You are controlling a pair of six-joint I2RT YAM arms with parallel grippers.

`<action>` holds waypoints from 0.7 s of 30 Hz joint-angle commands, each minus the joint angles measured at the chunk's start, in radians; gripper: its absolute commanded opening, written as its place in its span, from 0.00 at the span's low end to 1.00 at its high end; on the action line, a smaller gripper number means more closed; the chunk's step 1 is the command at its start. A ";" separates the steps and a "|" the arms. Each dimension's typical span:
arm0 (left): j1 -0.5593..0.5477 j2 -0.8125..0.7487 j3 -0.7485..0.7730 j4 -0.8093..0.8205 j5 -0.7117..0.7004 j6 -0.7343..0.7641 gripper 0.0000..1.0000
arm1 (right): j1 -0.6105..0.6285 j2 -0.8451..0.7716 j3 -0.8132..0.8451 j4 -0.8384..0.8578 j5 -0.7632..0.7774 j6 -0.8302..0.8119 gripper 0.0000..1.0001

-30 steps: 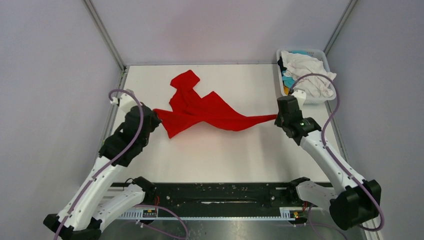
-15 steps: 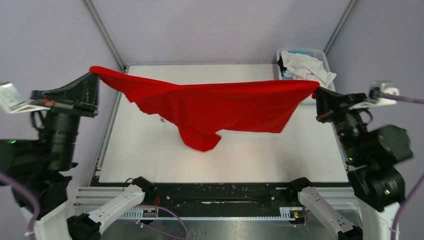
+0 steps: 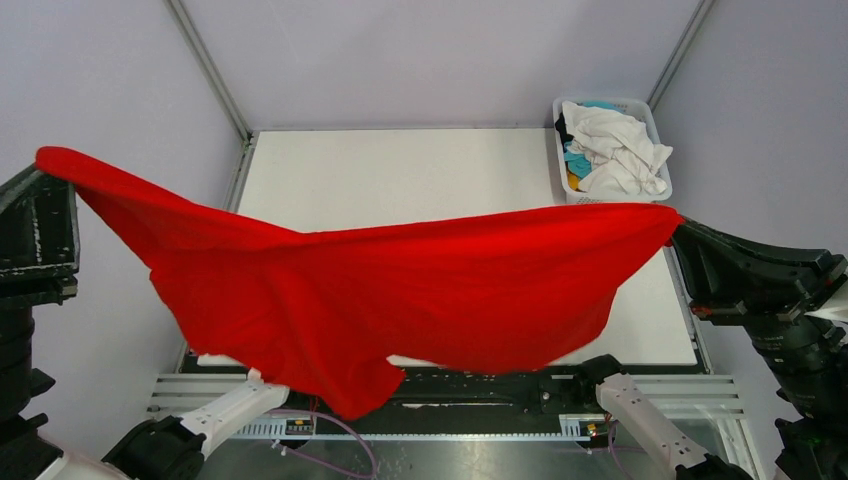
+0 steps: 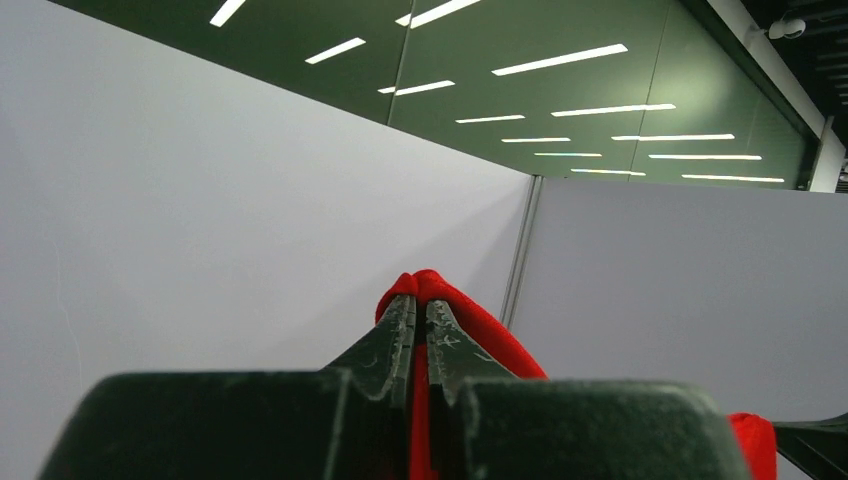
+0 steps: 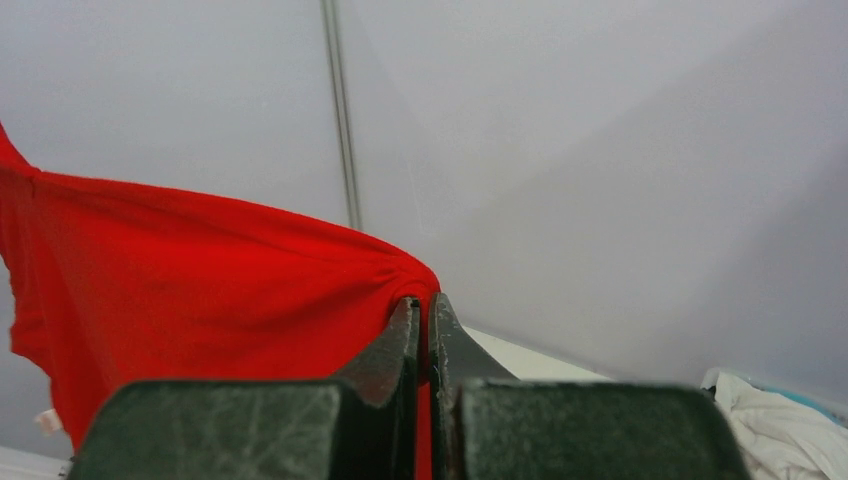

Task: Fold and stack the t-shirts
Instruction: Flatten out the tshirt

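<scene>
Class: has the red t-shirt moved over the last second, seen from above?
Yes. Crumpled on the table before, the red t-shirt rose and hangs spread over its near edge between the left gripper and right gripper.

Plain red t-shirt (image 3: pixel 400 290) hangs stretched wide in midair, sagging centrally.

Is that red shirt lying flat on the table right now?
No, the red t-shirt hangs stretched in the air, pinched at either side by the left fingers and the right fingers.

red t-shirt (image 3: pixel 400 290) hangs stretched — above the table (image 3: pixel 400 170).
</scene>
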 commanded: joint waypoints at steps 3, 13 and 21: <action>0.005 0.162 -0.017 0.057 -0.161 0.081 0.00 | -0.004 0.075 -0.001 -0.002 0.121 -0.018 0.00; 0.066 0.523 -0.460 0.380 -0.642 0.278 0.00 | -0.004 0.240 -0.449 0.199 0.693 -0.051 0.01; 0.155 1.116 -0.332 0.287 -0.504 0.220 0.20 | -0.062 0.716 -0.643 0.457 0.657 -0.013 0.30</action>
